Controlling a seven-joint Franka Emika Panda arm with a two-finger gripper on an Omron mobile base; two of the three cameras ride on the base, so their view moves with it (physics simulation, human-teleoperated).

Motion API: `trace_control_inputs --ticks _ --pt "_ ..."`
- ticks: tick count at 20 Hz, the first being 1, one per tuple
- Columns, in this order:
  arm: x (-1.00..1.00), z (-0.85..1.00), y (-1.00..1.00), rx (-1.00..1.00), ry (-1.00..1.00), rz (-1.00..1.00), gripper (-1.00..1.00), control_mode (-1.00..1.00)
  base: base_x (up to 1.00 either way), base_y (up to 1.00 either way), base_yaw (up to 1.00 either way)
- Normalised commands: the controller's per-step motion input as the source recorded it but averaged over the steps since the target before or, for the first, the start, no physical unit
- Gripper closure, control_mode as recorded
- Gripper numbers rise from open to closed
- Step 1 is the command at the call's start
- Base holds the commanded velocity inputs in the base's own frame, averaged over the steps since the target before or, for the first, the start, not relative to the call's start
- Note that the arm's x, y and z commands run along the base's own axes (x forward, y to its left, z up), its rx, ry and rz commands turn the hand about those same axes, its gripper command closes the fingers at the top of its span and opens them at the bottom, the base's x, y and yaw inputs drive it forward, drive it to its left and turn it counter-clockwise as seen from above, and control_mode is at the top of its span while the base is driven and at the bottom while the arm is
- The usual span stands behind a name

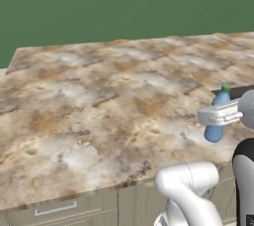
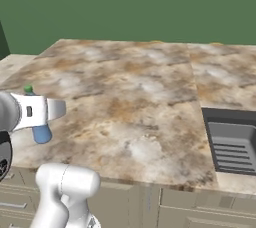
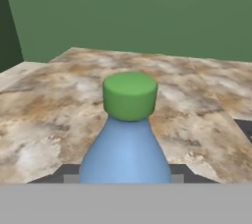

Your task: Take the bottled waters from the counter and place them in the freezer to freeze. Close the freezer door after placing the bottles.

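Blue-tinted bottle (image 1: 215,121) with its green cap (image 3: 130,94) stands upright near the counter's (image 1: 99,101) front edge; we see our gripper (image 1: 212,116) closed around its body, left of the sink (image 2: 232,144).

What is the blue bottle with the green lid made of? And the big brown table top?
The small blue-tinted bottle looks like smooth, slightly shiny plastic, evenly coloured, with a matte green plastic cap. The wide brown-and-beige countertop looks like polished marbled stone, going by its cloudy swirled veins, though a printed surface could look alike.
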Motion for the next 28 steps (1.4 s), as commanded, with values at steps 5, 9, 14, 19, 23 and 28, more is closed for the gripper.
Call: trace_control_inputs --ticks 5,9,14,19,23,28 --pt "0.00 0.00 0.00 0.00 0.00 0.00 1.00 1.00 -0.66 0.62 0.00" --pt "0.00 0.00 0.00 0.00 0.00 0.00 1.00 1.00 -0.57 0.78 0.02" --pt "0.00 0.00 0.00 0.00 0.00 0.00 1.00 1.00 -0.29 0.92 0.01" --pt "0.00 0.00 0.00 0.00 0.00 0.00 1.00 1.00 -0.16 1.00 0.01" --pt "0.00 0.00 0.00 0.00 0.00 0.00 1.00 1.00 -0.09 1.00 0.01" --pt "0.00 0.00 0.00 0.00 0.00 0.00 1.00 1.00 -0.09 1.00 0.01"
